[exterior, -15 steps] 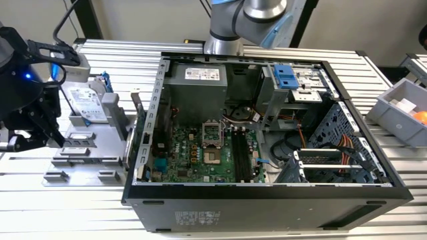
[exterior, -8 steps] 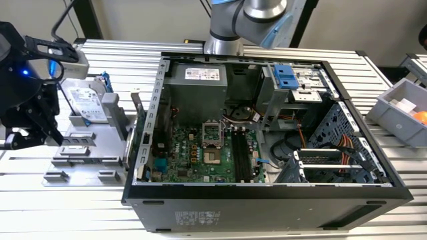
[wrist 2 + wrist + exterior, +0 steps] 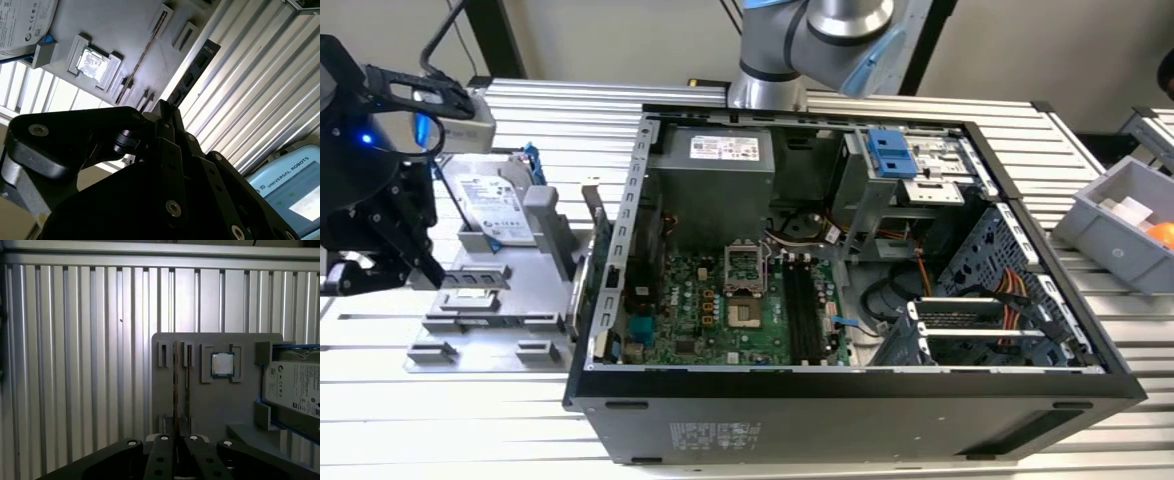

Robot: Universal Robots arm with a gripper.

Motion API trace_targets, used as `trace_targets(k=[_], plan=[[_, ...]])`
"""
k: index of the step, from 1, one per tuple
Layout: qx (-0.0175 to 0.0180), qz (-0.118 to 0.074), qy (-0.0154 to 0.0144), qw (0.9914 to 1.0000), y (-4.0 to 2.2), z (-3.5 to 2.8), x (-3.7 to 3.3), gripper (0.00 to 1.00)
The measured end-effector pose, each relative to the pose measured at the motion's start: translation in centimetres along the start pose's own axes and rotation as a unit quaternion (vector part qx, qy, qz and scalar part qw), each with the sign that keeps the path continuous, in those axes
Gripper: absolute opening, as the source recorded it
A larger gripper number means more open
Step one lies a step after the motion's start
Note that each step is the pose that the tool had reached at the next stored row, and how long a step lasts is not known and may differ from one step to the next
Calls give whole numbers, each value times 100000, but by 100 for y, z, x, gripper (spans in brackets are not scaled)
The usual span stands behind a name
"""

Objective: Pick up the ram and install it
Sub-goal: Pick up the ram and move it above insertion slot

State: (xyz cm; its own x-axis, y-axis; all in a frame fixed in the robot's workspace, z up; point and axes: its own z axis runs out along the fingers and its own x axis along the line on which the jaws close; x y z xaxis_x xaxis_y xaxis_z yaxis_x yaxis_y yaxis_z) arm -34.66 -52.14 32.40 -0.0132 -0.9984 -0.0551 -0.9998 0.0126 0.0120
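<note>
Ram [image 3: 175, 385] is sitting on edge in the grey holder [image 3: 240, 405] on the worktop [image 3: 75, 365], with the gripper [image 3: 178, 440] above it, apart, shut on another ram stick. I'd say keep the grip on the held stick, then carry it to the computer's memory slots to install it.

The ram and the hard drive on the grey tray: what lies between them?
In the first wrist view, a square processor chip sits in its own recess between the ram and the hard drive.
</note>
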Motion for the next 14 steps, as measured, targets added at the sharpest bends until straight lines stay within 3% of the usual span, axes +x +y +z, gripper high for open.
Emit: trace_targets(k=[14], plan=[[-19, 8, 58, 100000, 2, -54, -7, 0]])
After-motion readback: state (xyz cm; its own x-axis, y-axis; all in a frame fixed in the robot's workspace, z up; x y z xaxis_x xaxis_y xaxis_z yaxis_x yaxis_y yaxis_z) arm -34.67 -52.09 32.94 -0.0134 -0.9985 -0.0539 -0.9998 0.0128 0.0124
